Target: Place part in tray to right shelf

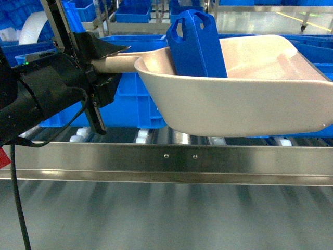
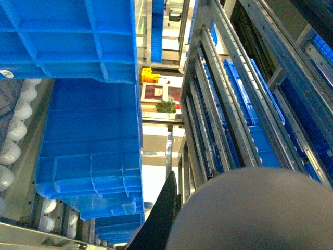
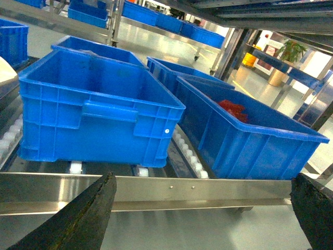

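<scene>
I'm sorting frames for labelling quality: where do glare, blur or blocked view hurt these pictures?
Head view: the shelf rail glares in streaks, and the foreground below it is smeared. Left wrist view: the tray is a soft, unfocused blob filling the lower right corner. Right wrist view: crisp crates, with dark blurred fingertips crowding both lower corners.

blue part [image 1: 196, 46] upright in beige tray [image 1: 234, 107]
</scene>
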Robot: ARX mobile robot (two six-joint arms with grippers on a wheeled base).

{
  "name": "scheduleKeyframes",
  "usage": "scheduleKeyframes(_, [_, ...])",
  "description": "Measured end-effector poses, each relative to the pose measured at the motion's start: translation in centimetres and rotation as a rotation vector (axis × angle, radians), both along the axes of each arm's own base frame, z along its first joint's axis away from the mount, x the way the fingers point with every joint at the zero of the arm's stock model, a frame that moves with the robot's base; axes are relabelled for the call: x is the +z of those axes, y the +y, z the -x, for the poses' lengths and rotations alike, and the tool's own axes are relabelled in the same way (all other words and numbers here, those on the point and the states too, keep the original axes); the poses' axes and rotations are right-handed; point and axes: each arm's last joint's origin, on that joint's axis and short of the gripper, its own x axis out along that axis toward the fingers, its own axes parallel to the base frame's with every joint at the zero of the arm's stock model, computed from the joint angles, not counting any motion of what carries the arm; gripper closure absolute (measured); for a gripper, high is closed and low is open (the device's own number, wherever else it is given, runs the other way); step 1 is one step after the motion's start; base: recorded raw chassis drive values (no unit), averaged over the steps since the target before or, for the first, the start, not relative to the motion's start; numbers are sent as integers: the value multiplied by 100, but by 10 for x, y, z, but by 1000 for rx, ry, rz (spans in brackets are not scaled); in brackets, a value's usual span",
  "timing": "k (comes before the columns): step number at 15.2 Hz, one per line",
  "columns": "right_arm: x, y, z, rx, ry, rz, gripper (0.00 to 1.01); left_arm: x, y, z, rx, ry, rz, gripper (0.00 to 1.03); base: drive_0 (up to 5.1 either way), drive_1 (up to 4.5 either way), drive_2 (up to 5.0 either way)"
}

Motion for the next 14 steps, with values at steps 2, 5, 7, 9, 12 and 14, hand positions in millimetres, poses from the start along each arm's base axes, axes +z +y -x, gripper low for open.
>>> scheduleKeyframes(2, [0,0,0,0,0,0,3,0,0,0,0,0,0,91,0,0,0])
scheduleKeyframes(5, [0,0,0,0,0,0,3,0,0,0,0,0,0,91,0,0,0])
scheduleKeyframes(7, [0,0,0,0,0,0,3,2,1,2,27,71,-77,91,0,0,0])
scheduleKeyframes(9, [0,0,0,0,-1,0,3,26,1,9,45,-44,-172,91,0,0,0])
scheduleKeyframes(12, [0,0,0,0,0,0,3,36,-1,20,24,-68,-168,91,0,0,0])
scheduleKeyframes(14, [0,0,0,0,0,0,3,94,42,-5,275,-75,-131,91,0,0,0])
